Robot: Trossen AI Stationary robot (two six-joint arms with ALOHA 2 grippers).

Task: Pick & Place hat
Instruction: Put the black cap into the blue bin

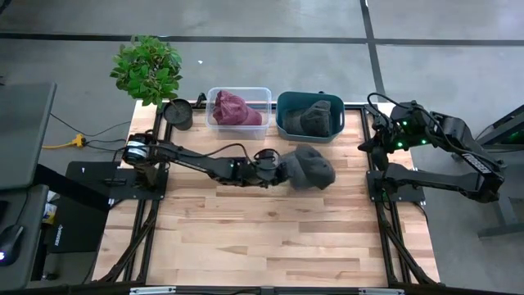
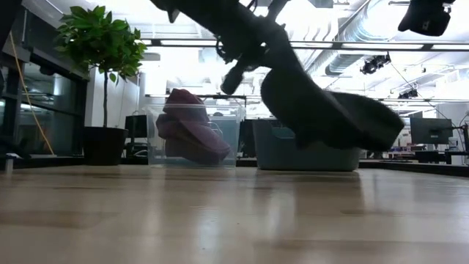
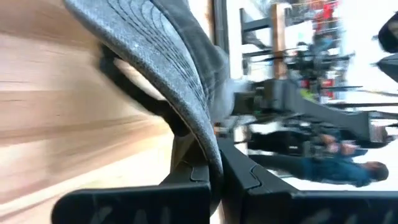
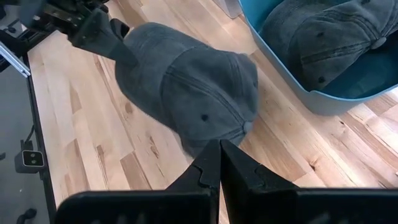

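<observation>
The left gripper (image 1: pixel 282 170) is clamped on the grey hat (image 1: pixel 313 168), holding it above the table (image 1: pixel 246 238) (just before the teal bin (image 1: pixel 282 123)), while the right gripper (image 4: pixel 219 163) waits closed, empty.

Bins (image 1: pixel 309 131) (two) wall the far edge.

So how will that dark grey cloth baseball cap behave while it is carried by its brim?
The dark grey cloth baseball cap probably sags: in the low view its crown droops below the left gripper, shut on the brim. It looks light, since one pinch holds it clear of the wooden table. It seems unlikely to slip, the fabric being coarse.
</observation>
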